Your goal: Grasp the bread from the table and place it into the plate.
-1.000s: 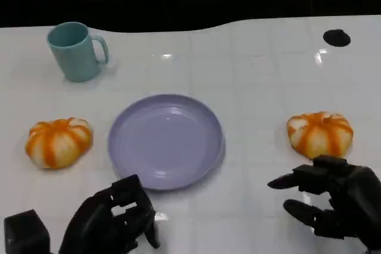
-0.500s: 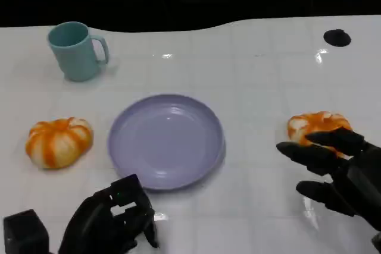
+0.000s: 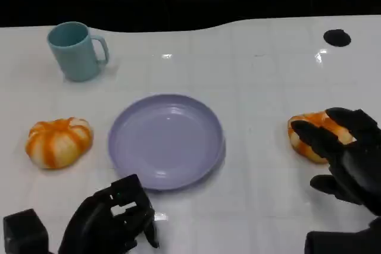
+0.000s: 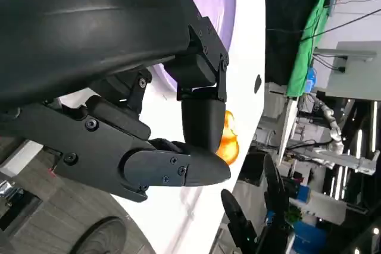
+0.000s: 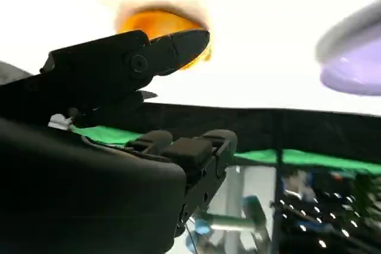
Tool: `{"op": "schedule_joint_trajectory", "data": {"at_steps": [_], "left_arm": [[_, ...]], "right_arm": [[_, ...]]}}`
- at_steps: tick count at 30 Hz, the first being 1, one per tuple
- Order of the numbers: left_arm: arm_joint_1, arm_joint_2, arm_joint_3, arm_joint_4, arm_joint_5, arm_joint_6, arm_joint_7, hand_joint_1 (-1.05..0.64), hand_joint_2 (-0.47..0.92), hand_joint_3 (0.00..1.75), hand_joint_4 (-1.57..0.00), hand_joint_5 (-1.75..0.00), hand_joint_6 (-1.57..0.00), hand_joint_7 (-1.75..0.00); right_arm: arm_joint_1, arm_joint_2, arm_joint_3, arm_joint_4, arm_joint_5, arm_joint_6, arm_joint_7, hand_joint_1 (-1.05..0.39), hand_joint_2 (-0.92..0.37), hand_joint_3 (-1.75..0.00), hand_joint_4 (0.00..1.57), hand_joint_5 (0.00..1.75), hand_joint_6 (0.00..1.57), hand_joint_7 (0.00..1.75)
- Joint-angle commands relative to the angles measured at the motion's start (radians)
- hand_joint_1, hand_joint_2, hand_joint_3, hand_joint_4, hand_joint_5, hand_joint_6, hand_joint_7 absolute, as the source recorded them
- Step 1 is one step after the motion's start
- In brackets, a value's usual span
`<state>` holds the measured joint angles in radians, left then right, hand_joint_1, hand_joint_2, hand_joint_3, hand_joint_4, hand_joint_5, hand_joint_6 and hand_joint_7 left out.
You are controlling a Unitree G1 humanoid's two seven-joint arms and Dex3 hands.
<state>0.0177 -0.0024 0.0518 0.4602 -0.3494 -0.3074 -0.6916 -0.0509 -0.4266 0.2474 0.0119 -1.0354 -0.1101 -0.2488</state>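
Nearest me, my left hand (image 3: pixel 113 221) sits low at the near edge of the desk (image 3: pixel 256 87), fingers curled in on nothing, just short of the rim of the plate (image 3: pixel 165 141). My right hand (image 3: pixel 342 156) is out to the right, fingers spread apart and empty, with the fingertips (image 3: pixel 303 130) reaching over the near side of the bread (image 3: pixel 306 124). I cannot tell whether they touch the crust yet; from the right wrist the loaf (image 5: pixel 156 23) shows as an orange blur just past one extended finger.

That is the relation that matters: the bread lies just ahead of my right hand and slightly inward, toward the plate, with its longer side running roughly across my view. My right hand is plainly the nearer one to this loaf. A second bread roll (image 3: pixel 58 141) rests left of the plate, well apart from my left hand. Farther back stand a teal mug (image 3: pixel 74 50) and a small black spot (image 3: pixel 336 37) on the desk.
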Motion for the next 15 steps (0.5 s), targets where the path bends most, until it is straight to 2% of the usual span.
{"op": "schedule_joint_trajectory", "data": {"at_steps": [1, 7, 15], "left_arm": [[0.002, 0.010, 0.005, 0.001, 0.005, -0.007, 0.003, -0.60, 0.84, 0.36, -0.78, -1.75, -0.71, -1.47], [0.005, 0.008, 0.004, -0.006, 0.018, -0.008, 0.018, -0.61, 0.85, 0.37, -0.77, -1.75, -0.71, -1.48], [0.001, 0.005, 0.006, -0.003, 0.007, -0.002, 0.010, -0.60, 0.84, 0.36, -0.77, -1.75, -0.71, -1.48]], "right_arm": [[-0.030, -0.014, 0.014, -0.028, -0.038, 0.065, 0.050, -0.57, -0.84, 0.00, 0.00, 0.36, 0.23, 0.00], [-0.074, -0.023, 0.041, 0.003, -0.068, 0.104, 0.073, -0.50, -0.81, 0.00, 0.00, 0.29, 0.21, 0.01], [-0.151, -0.010, 0.078, 0.093, -0.074, 0.136, 0.083, -0.51, -0.82, 0.00, 0.00, 0.32, 0.22, 0.01]]}}
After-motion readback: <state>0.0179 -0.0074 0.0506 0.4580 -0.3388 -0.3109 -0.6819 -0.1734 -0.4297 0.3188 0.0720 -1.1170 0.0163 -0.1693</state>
